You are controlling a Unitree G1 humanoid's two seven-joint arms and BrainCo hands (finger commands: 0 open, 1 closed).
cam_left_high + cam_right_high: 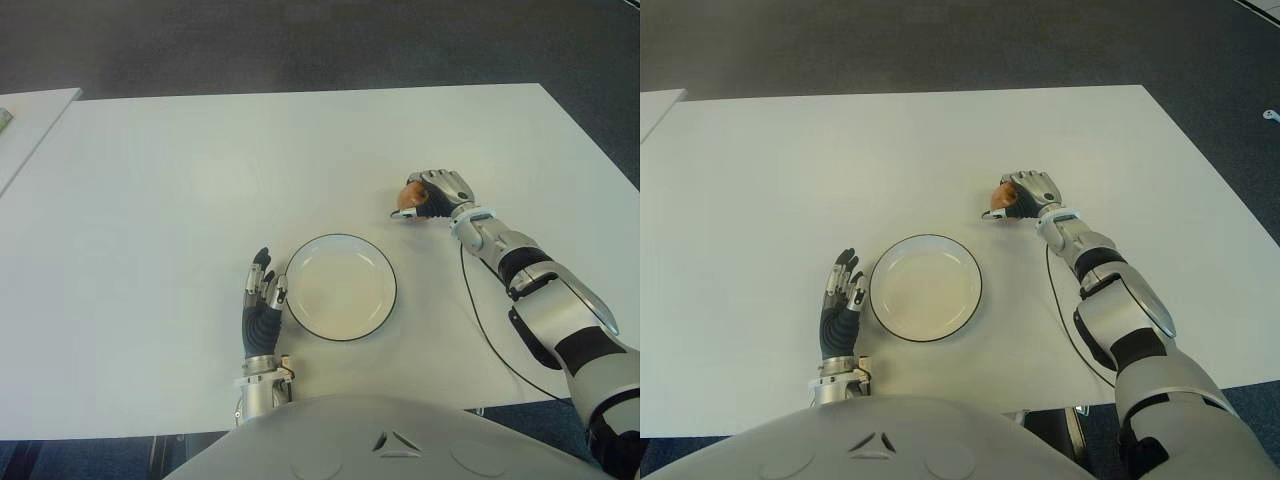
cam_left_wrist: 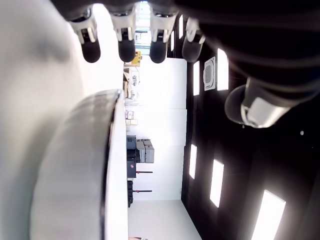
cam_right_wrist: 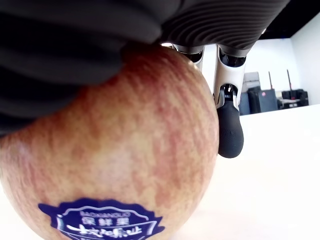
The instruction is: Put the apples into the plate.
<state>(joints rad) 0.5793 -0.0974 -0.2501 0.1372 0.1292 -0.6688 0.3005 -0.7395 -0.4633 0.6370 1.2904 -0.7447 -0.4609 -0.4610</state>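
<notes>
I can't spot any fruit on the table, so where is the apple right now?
The apple is in the right hand, over the table beyond and to the right of the empty plate.

Red-streaked apple [image 3: 115,150] w/ blue sticker, in right robot hand [image 1: 432,194]; empty white plate [image 1: 341,287] nearby.

Apple [image 1: 409,195] right of, behind plate [image 1: 341,287]

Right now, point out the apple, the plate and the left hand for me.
apple [image 3: 115,150], right wrist view, its red-streaked skin.
plate [image 1: 341,286], left eye view, its bare centre.
left hand [image 1: 262,310], left eye view, the palm's middle.
</notes>
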